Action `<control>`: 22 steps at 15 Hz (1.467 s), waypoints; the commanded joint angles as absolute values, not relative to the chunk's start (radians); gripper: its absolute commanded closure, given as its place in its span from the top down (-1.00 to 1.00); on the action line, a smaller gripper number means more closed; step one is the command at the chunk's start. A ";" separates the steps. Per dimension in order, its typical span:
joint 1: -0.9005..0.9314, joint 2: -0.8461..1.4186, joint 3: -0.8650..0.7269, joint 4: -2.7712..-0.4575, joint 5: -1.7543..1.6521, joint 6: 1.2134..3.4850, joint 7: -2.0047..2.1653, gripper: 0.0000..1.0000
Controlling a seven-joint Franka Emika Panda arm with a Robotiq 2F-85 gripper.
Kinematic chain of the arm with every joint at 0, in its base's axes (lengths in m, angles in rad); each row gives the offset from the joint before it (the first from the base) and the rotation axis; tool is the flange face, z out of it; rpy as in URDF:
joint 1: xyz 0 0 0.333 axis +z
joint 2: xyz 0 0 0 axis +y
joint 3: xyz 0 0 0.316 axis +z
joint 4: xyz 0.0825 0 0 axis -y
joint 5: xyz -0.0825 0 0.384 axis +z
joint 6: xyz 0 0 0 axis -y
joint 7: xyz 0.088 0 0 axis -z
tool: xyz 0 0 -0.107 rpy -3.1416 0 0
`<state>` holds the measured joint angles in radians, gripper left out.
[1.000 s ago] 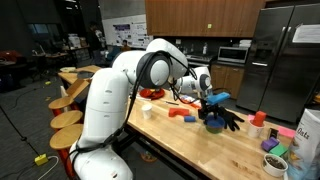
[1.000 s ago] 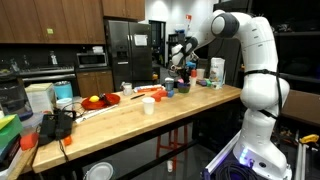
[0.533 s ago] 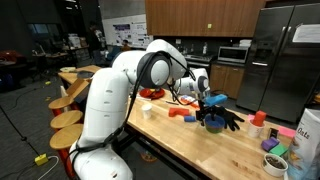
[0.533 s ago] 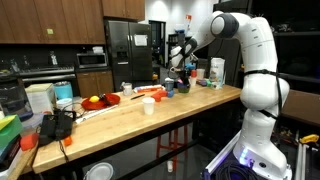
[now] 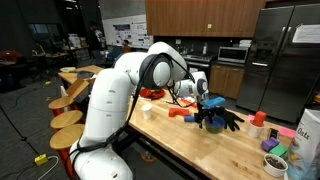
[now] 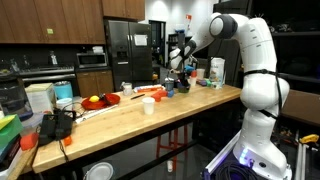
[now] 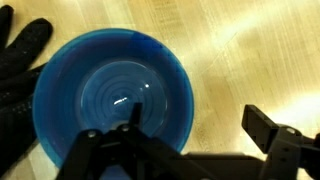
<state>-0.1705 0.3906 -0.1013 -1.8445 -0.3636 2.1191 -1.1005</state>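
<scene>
In the wrist view a blue bowl point(image 7: 112, 95) sits on the light wooden table point(image 7: 250, 50), with a black glove point(image 7: 18, 60) lying against its left side. My gripper point(image 7: 195, 125) is open and straddles the bowl's right rim: one finger is over the inside of the bowl, the other over bare table to the right. It holds nothing. In both exterior views the gripper point(image 5: 208, 106) point(image 6: 178, 70) hangs just above the bowl point(image 5: 213, 123) at the far part of the table, with the glove point(image 5: 232, 120) beside it.
Red blocks point(image 5: 180, 114) and a white cup point(image 5: 148, 110) stand on the table near the arm. A red cup point(image 5: 259, 118) and small containers point(image 5: 275, 157) sit further along. Wooden stools point(image 5: 68, 118) line the table's side. A red plate point(image 6: 150, 91) lies mid-table.
The arm has shifted only very slightly over the bowl. Nothing was taken hold of or let go.
</scene>
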 commanded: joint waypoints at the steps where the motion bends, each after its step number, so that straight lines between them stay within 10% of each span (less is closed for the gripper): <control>1: -0.178 0.401 -0.090 -1.834 -0.347 2.116 -1.116 1.00; 3: -0.179 0.405 -0.087 -1.836 -0.346 2.119 -1.114 0.97; 4: -0.179 0.405 -0.087 -1.837 -0.345 2.121 -1.112 0.47; 6: -0.178 0.404 -0.085 -1.839 -0.342 2.124 -1.108 0.41; 15: -0.179 0.404 -0.086 -1.831 -0.347 2.119 -1.118 -0.97; 22: -0.180 0.380 -0.099 -1.814 -0.373 2.139 -1.120 -0.96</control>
<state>-0.1737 0.4034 -0.0924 -1.8080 -0.3522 2.1202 -1.1114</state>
